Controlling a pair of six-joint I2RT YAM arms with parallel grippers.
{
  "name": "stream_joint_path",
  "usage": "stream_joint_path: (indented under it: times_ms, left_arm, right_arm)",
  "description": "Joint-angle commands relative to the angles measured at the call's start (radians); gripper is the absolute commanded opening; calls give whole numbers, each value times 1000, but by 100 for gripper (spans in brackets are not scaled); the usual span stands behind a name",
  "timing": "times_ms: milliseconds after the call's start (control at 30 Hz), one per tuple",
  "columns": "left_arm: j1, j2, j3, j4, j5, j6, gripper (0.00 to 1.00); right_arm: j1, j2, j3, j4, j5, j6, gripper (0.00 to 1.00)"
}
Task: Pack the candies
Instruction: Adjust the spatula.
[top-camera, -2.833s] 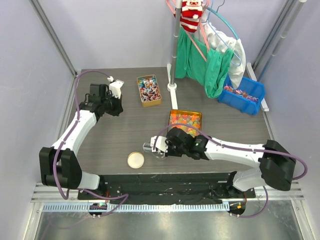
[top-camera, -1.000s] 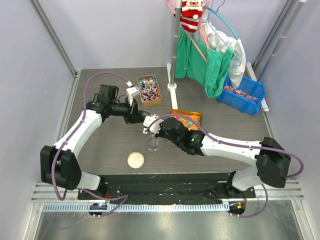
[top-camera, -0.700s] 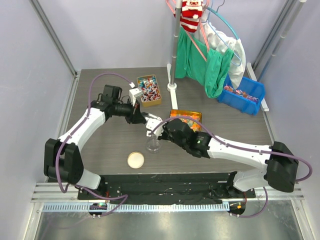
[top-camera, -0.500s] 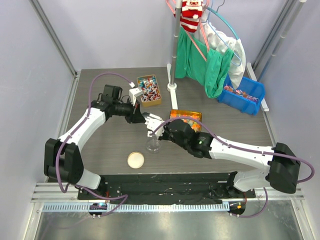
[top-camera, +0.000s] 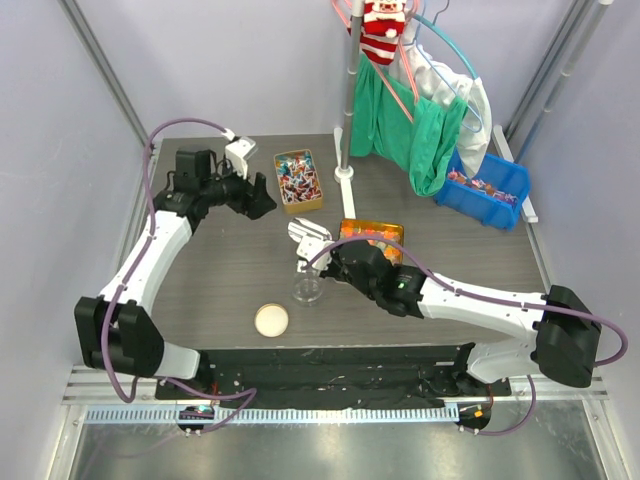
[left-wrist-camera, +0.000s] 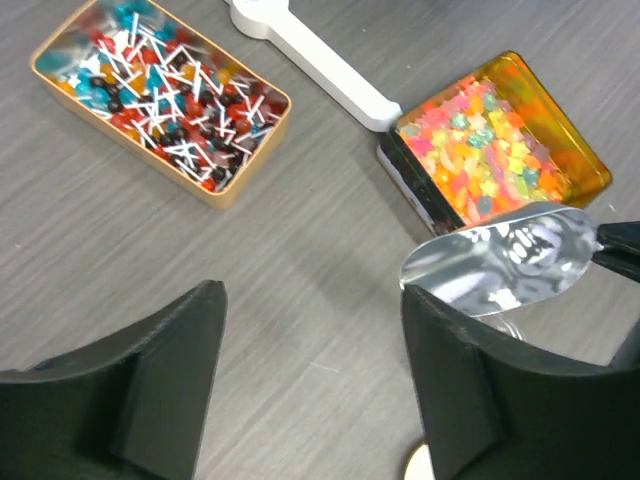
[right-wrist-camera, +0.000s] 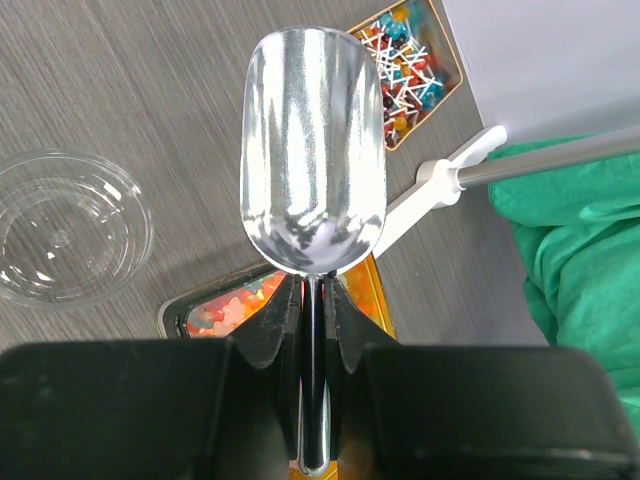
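The candies (top-camera: 298, 181) fill a tan tray (top-camera: 303, 209) behind the clear cup (top-camera: 307, 290), well apart from it; the left gripper (top-camera: 258, 195), fingers spread wide and empty, hangs behind and left of the cup, with the candies just to its right; the right gripper (top-camera: 338, 262), clamped on a metal scoop (top-camera: 308, 236), sits near the cup's right side; the scoop's empty bowl is behind the cup, short of the candies.

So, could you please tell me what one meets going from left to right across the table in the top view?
Left pincer → tan tin → orange jelly tin → blue bin.
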Motion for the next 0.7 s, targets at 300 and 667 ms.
stream_joint_path:
  times_ms: [300,667]
  left_arm:
    - [-2,222,22,6,297,-41,100]
    - [-6,269,27,27,495,-65,100]
  right_arm:
    - [-7,-3,6,89,29,-13,1]
    - [-4,-11,3,89,14,-5,1]
